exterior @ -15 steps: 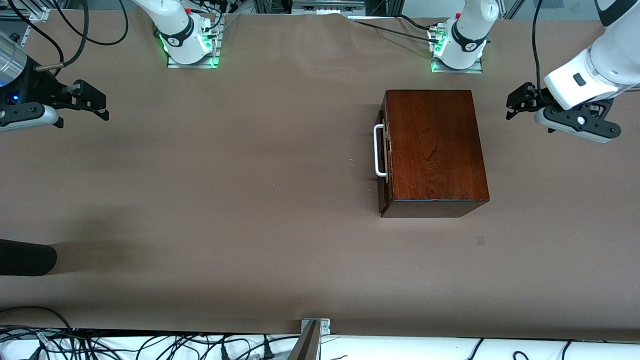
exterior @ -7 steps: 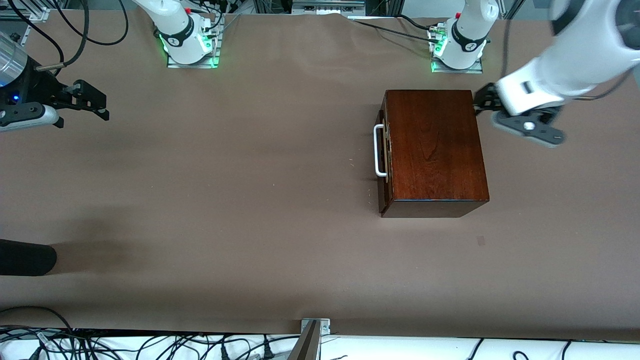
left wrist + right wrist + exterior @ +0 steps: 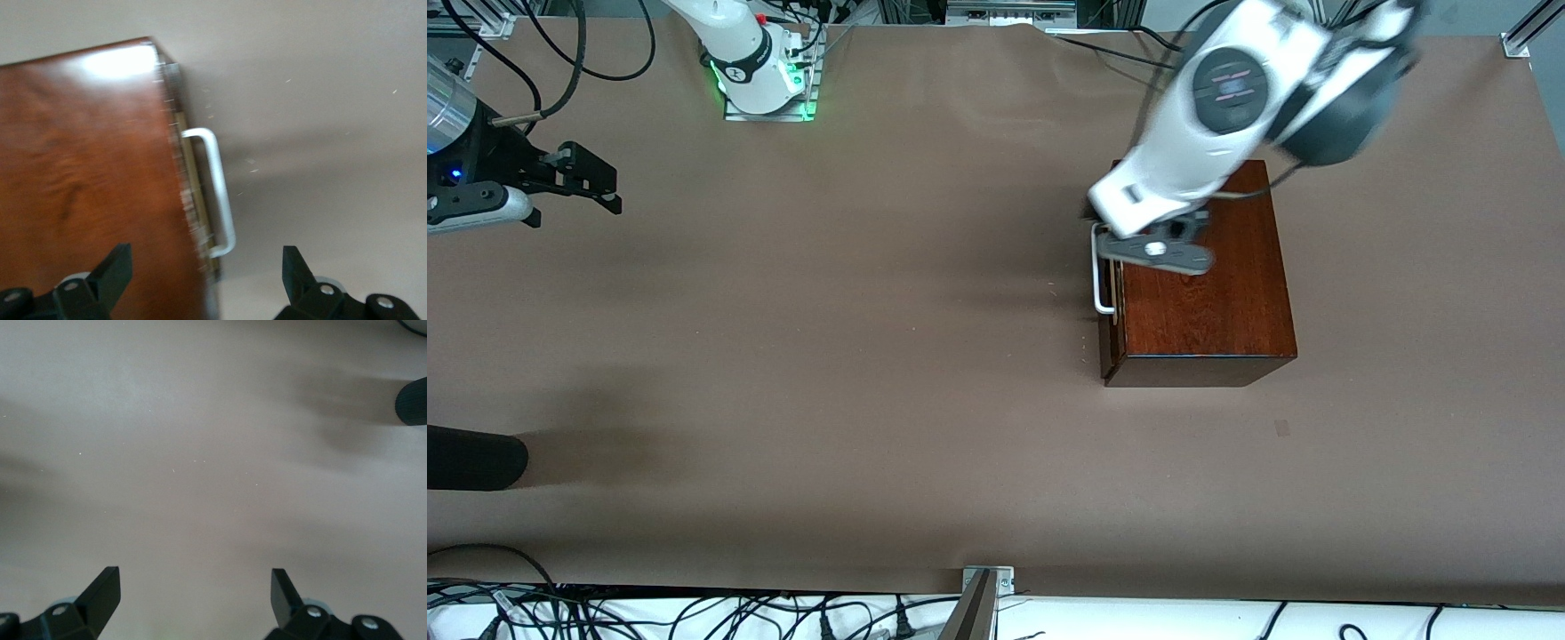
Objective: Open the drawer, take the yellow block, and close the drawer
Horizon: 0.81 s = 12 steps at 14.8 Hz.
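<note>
A: Where does the drawer [image 3: 1110,276] stand?

B: Shut, flush in the glossy mahogany box [image 3: 1200,276], which sits on the table [image 3: 871,356] toward the left arm's end. Its white bar handle [image 3: 217,193] sticks out from the dark front, on the side facing the right arm's end. The yellow block isn't visible anywhere; I judge it's inside.

A: So which step is this?

B: The very first, opening. The left end effector [image 3: 207,277] is over the box's handle edge, fingers spread wide with nothing between them. In the left wrist view the handle lies between the two fingertips but well clear of them.

A: What does the next move call for?

B: As I see it, coming down until the fingers straddle the bar, closing on it, then pulling straight out toward the right arm's end, so the tray slides rather than the box dragging.

A: And the other arm?

B: The right end effector [image 3: 193,597] waits over bare table at its own end, wide open and empty.
</note>
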Each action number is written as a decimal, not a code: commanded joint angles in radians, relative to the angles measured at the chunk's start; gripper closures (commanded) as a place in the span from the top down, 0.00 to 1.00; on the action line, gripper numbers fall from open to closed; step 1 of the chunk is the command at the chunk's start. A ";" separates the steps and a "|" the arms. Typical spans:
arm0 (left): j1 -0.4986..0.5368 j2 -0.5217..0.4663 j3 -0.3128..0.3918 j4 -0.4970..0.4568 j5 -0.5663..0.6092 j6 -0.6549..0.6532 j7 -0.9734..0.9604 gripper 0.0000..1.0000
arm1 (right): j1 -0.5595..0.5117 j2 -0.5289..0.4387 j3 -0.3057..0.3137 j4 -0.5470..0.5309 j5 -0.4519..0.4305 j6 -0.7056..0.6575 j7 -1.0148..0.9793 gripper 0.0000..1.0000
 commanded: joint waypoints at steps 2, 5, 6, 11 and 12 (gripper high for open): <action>-0.074 0.106 0.001 0.052 0.086 0.027 -0.128 1.00 | 0.001 0.001 -0.001 0.015 0.017 -0.009 0.001 1.00; -0.128 0.151 0.000 0.037 0.189 0.030 -0.176 1.00 | 0.001 0.001 -0.001 0.016 0.017 -0.009 0.001 1.00; -0.134 0.154 0.000 0.016 0.200 0.030 -0.200 1.00 | 0.001 0.001 -0.001 0.015 0.017 -0.009 0.001 1.00; -0.188 0.165 0.001 -0.093 0.295 0.099 -0.308 1.00 | 0.001 0.001 -0.001 0.015 0.017 -0.009 0.001 1.00; -0.190 0.166 0.000 -0.106 0.319 0.099 -0.323 1.00 | 0.001 0.001 -0.001 0.015 0.017 -0.009 0.001 1.00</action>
